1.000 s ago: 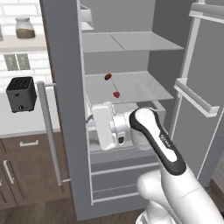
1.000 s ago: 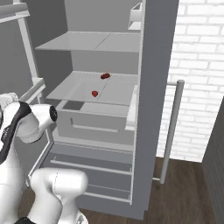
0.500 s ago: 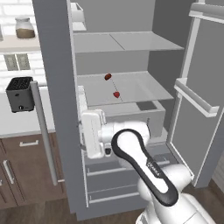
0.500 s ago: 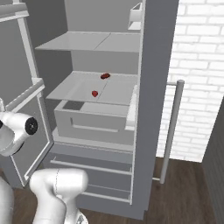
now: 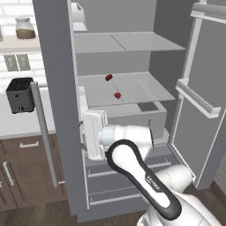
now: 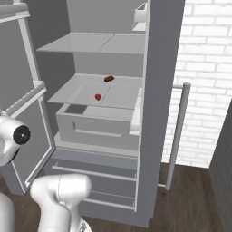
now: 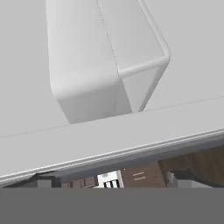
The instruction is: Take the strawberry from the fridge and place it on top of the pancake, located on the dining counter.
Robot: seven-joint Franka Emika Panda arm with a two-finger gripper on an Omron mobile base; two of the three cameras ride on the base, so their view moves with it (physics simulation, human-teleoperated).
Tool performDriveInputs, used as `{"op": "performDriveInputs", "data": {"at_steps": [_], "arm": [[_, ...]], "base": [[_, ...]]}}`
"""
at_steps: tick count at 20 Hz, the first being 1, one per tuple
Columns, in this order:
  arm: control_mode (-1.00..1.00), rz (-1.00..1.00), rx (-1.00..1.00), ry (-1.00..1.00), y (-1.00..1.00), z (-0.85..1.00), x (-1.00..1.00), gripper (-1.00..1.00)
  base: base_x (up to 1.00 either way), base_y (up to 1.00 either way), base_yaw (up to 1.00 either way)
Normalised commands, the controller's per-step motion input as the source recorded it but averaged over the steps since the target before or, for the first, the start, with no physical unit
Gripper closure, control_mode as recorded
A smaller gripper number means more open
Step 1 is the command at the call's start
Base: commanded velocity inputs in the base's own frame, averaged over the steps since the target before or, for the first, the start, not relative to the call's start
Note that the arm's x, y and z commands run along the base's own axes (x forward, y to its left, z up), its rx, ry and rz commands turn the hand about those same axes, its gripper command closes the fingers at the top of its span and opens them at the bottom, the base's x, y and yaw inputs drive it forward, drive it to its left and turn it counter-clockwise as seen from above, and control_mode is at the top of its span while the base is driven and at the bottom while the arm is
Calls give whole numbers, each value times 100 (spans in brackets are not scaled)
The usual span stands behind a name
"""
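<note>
The fridge (image 5: 55, 66) stands with both doors open. The tiny bright red strawberry (image 5: 117, 95) lies on the middle pale shelf, near its front edge; it is also in the right base view (image 6: 98, 96). My gripper (image 5: 82, 132) is below and left of it, pointing sideways at the inner face of the door that carries the long handle. In the hand view the gripper (image 7: 109, 183) is open, its dark tips far apart, nothing between them, right up against a white door bin (image 7: 100, 65). The pancake and dining counter are out of view.
A darker maroon fruit (image 5: 108, 77) lies farther back on the same shelf. A grey drawer (image 5: 132, 117) sits below the shelf, behind my forearm. The other door (image 5: 198, 101) with its bins stands open. A black toaster (image 5: 20, 95) is on the worktop beside the fridge.
My hand has swung from in front of the drawer over to the handled door's inner side. That door's edge has shifted slightly outward. The fruits have not moved.
</note>
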Motion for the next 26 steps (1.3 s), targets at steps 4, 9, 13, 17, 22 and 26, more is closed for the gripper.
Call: {"op": "performDriveInputs", "data": {"at_steps": [4,9,13,17,22,26], "arm": [[-100,-4,-7,1,-76,67,-27,-100],[-100,2,-38,0,-98,10,3,-100],[-100,9,-69,0,-94,0,28,-100],[-100,0,-96,0,-92,-29,37,-100],[-100,0,-79,0,-100,-83,38,-100],[-100,0,-68,0,-100,-100,18,-100]], "base": [[0,0,0],[0,0,0],[0,0,0],[0,0,0],[0,0,0],[0,0,0]]}}
